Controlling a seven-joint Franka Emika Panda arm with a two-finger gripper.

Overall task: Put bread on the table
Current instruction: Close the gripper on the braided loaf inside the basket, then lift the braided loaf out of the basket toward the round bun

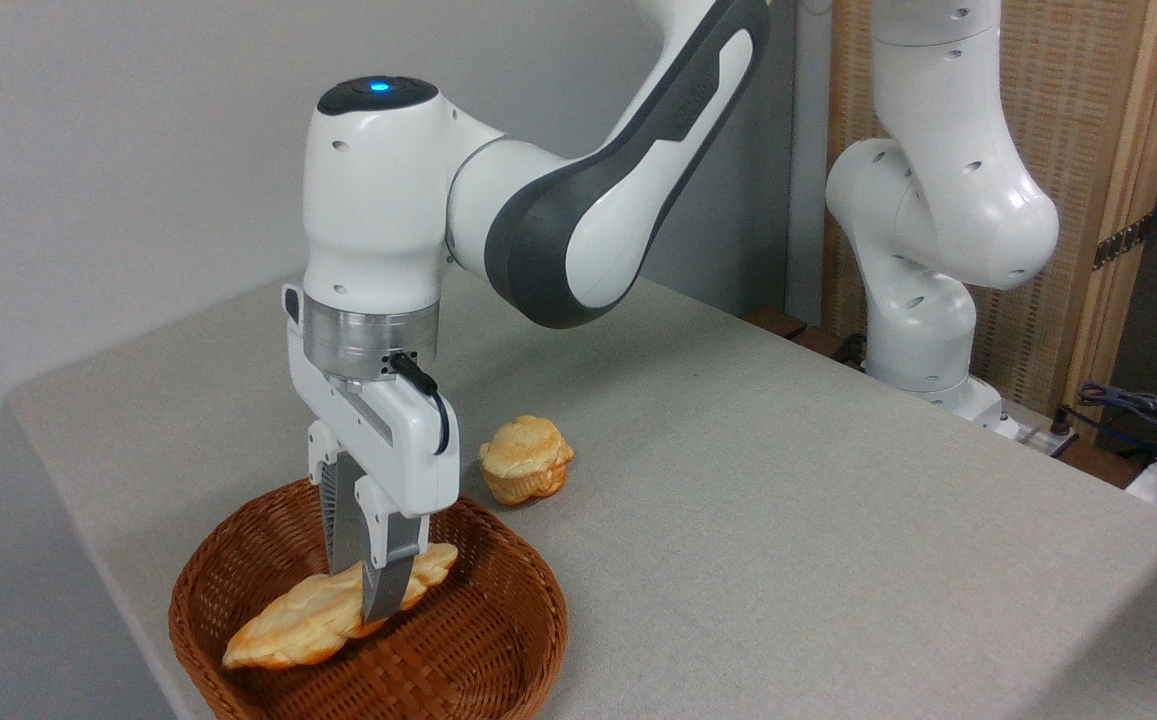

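- The claw (370, 590) reaches down into the basket (498, 640), its two fingers (343, 530) drawn in against the bread (323, 612) near the loaf's middle; it looks clamped on it.
- The bread lies in the basket, running from just right of the claw down to its lower left, one end resting low on the weave.
- Handling, as a judgement: likely light and fairly stiff (it may be a replica), with a smooth glazed crust that could slip.
- A hold across the narrow width at mid-length looks best; nearer an end the long loaf would tip.
- Count: one long loaf, one small round bun (526, 458) on the table (788, 480) behind and right of the claw, one basket, one claw.
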